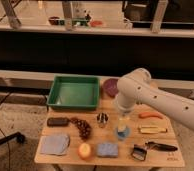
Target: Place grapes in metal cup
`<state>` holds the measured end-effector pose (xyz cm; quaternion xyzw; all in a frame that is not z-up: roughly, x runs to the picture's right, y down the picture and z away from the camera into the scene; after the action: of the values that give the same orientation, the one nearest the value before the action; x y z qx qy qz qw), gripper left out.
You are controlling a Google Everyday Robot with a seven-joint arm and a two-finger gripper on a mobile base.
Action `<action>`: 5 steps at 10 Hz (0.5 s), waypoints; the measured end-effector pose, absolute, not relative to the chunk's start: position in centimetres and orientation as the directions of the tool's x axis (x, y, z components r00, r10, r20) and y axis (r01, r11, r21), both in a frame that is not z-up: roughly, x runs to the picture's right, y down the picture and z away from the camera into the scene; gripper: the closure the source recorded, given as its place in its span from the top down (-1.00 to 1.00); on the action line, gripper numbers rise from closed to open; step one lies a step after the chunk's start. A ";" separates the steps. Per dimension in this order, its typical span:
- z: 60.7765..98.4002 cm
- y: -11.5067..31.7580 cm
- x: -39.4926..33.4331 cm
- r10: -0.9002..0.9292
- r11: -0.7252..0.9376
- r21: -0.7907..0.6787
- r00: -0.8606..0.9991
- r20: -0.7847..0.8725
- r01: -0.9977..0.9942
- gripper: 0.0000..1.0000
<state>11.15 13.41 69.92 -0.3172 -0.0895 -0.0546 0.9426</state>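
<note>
The grapes (82, 128) are a dark reddish-purple bunch lying on the wooden table (175, 159), left of centre. The metal cup (102, 119) stands upright just right of them, small and shiny. My white arm (140, 90) reaches in from the right and bends downward. My gripper (122, 120) hangs over the blue cup (122, 133), a short way right of the metal cup and well right of the grapes. It holds nothing that I can see.
A green tray (74, 92) and a purple bowl (109, 86) stand at the back. A flat black object (57, 121), a grey-blue cloth (54, 144), an apple (84, 150) and a blue sponge (107, 149) lie in front. An orange item (151, 115), a yellow item (152, 129) and a black tool (150, 148) lie on the right.
</note>
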 end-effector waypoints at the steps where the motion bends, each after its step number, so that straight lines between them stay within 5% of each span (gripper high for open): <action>1: 69.9 13.7 10.7 -0.046 0.792 -0.586 0.973 0.224 0.173 0.60; 5: 69.6 15.9 4.3 -0.107 0.770 -0.572 0.941 0.322 0.283 0.60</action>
<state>4.34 15.90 69.61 -0.3223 -0.1366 -0.1045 0.9309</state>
